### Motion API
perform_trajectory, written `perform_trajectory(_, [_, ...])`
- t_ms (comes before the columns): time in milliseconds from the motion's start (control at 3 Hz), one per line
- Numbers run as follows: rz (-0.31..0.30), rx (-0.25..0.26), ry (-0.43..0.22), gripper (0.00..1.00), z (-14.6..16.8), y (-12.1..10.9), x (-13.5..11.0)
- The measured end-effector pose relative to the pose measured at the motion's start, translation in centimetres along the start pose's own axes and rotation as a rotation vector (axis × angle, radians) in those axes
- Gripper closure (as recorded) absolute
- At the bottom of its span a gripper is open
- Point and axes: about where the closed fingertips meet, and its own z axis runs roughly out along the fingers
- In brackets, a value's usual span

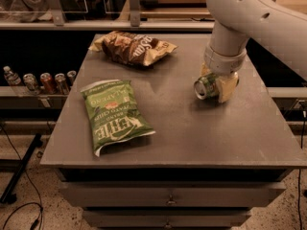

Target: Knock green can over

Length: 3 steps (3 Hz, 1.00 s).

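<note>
Letting go of the tipped green can (205, 87) is the step in hand, and it looks all but complete.

Camera view:
- The green can sits right of centre in the frame, on the bench (192, 133). It leans hard over, close to lying on its side, with its silver top rim turned toward the left of the frame.
- The hand (217, 86) hangs from the pale arm (249, 18) that enters at the upper right. It stands directly against the can. Whether it is clenched on the can or released beside it cannot be told.
- Next move, as a judgement: clear the hand from the can, upward and toward the right. Do this without dragging the can or setting it rolling, and confirm that it rests flat on the bench.

Containers:
- The green chip bag (115, 116) lies flat at left of centre, and the brown chip bag (134, 47) lies at the upper middle. Both are well apart from the can, and their contents are not visible.
- A row of small cans (53, 82) and a bottle (10, 75) stand on a low shelf at the left edge.
- The drawer (170, 195) under the bench is closed, so its contents are hidden.
</note>
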Motion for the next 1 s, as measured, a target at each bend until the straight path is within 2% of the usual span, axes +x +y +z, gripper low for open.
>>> perform_trajectory(333, [0.000, -0.005, 0.001, 0.00, -0.09, -0.04, 0.00])
perform_trajectory(1000, [0.033, -0.009, 0.001, 0.00, -0.45, -0.39, 0.54])
